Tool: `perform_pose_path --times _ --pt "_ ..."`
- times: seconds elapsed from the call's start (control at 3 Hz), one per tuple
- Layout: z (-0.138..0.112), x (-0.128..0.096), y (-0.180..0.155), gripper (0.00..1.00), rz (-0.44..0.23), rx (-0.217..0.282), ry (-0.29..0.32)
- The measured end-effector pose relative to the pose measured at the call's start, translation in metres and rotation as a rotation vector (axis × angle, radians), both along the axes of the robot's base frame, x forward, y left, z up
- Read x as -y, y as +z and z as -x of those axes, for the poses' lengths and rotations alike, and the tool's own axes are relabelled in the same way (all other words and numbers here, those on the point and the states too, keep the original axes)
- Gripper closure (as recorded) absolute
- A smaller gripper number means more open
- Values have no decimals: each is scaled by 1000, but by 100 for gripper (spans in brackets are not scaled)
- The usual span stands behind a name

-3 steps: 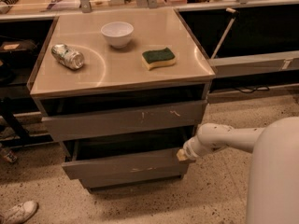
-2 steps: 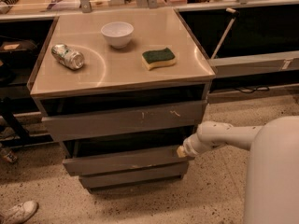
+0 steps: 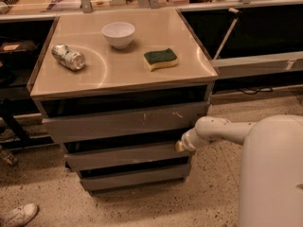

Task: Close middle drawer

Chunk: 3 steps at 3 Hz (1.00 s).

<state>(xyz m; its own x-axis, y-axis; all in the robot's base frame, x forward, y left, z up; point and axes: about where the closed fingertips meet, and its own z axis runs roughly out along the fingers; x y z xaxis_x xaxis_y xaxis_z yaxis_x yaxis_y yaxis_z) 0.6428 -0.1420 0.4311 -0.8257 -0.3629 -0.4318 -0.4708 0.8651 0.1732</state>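
Observation:
The middle drawer (image 3: 123,158) is a plain grey front panel in the grey cabinet. It sits below the taller scratched top drawer front (image 3: 123,122) and stands out only slightly past it. A dark gap shows above it. My gripper (image 3: 180,146) is at the end of the white arm. It touches the right end of the middle drawer's front, at its upper edge. The drawer's inside is hidden.
The bottom drawer front (image 3: 135,178) is the narrowest. On the cabinet top (image 3: 113,74) stand a white bowl (image 3: 118,34), a crushed can (image 3: 68,56) and a green-yellow sponge (image 3: 161,59). My white body (image 3: 272,174) fills the right foreground. A shoe (image 3: 19,215) is at the lower left floor.
The middle drawer has slid back into the cabinet, and my gripper has moved in with it, staying against its right front end.

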Motion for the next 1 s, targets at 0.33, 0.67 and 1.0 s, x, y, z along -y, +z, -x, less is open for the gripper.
perform_pose_path --times 0.33,0.67,1.0 --pt "0 0 0 100 0 0 0" --pt "3 1 0 100 0 0 0" --pt "50 42 16 100 32 -78 -65"
